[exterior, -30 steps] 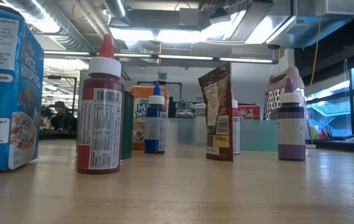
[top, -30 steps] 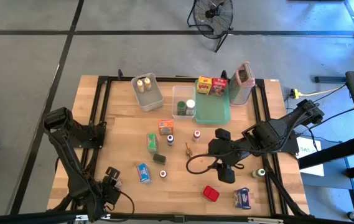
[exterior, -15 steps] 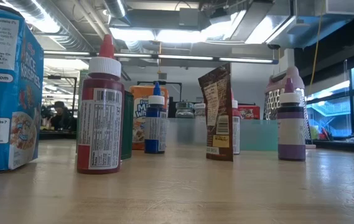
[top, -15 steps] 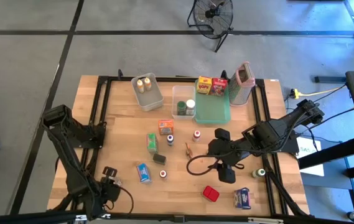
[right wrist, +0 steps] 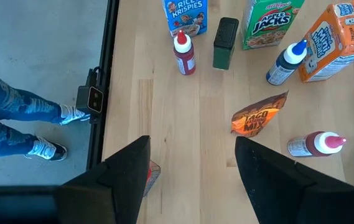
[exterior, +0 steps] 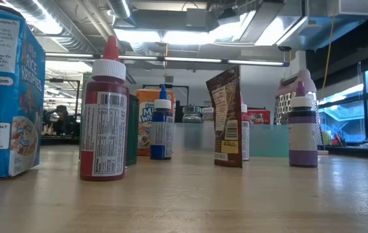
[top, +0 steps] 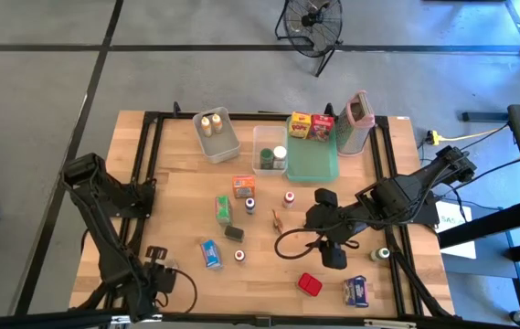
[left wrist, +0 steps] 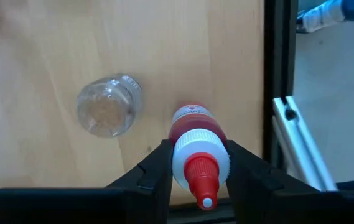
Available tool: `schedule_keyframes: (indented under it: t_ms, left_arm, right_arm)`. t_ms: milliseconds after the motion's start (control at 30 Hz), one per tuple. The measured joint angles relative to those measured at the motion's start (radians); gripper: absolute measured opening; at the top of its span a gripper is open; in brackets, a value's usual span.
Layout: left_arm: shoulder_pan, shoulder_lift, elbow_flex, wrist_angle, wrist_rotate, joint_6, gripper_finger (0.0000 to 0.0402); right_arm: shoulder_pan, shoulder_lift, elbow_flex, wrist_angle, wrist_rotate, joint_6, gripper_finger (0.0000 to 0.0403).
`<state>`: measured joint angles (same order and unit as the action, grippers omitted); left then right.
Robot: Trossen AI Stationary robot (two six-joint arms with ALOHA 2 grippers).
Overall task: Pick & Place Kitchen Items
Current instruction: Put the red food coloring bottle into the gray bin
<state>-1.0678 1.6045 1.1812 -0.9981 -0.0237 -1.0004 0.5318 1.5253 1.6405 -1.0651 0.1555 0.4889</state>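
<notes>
My left gripper point(left wrist: 198, 167) sits by the table's near left corner point(top: 155, 254), shut on a small red bottle point(left wrist: 194, 134) with a white cap and red nozzle. A clear little jar point(left wrist: 107, 113) stands on the wood beside it. My right gripper point(right wrist: 189, 180) hovers open over the table's right middle point(top: 322, 227). Ahead of it stand a Rice Krispies box point(right wrist: 185, 14), a red bottle point(right wrist: 185, 55), a dark green tin point(right wrist: 225, 42), an Apple Jacks box point(right wrist: 270, 18), a blue-capped bottle point(right wrist: 285, 63), an orange box point(right wrist: 338, 38) and a taco packet point(right wrist: 257, 115). My left gripper pinches the red bottle by its white cap point(left wrist: 178, 163), one finger point(left wrist: 155, 171) on each side. The fingers come from above, pointing down. The nozzle points up toward the wrist and the body hangs or stands below; whether the base is on the table I cannot tell.
At the far side are two clear bins point(top: 216, 135) point(top: 268, 151), a teal tray point(top: 315, 163) with boxes and a grey grater point(top: 357, 121). A red box point(top: 310, 284), a blue box point(top: 357, 291) and a small jar point(top: 383, 254) lie near right. A person's legs point(right wrist: 15, 112) stand by the near edge.
My left gripper has shifted a little toward the table's left edge, near the front corner. The right arm and the standing items have kept still.
</notes>
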Motion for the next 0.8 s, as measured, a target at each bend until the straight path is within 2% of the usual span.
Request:
schedule_keyframes:
  t_ms: [233,400,567,800]
  left_arm:
    - [0.066,-0.071,0.033,-0.022,0.026,-0.06,0.0114]
    - [0.132,-0.087,0.154,-0.143,0.025,-0.103,0.0114]
    - [0.188,-0.088,0.312,-0.265,0.033,-0.068,0.0114]
    - [0.292,-0.088,0.521,-0.399,-0.097,0.048,0.0114]
  right_arm:
    - [0.035,0.0,0.0,0.0,-0.002,-0.001,0.0238]
    - [0.081,0.0,0.0,0.001,-0.002,0.002,0.0238]
    - [0.146,0.0,0.0,0.002,-0.001,0.043,0.0238]
    - [0.257,0.0,0.0,0.027,0.01,0.079,0.0238]
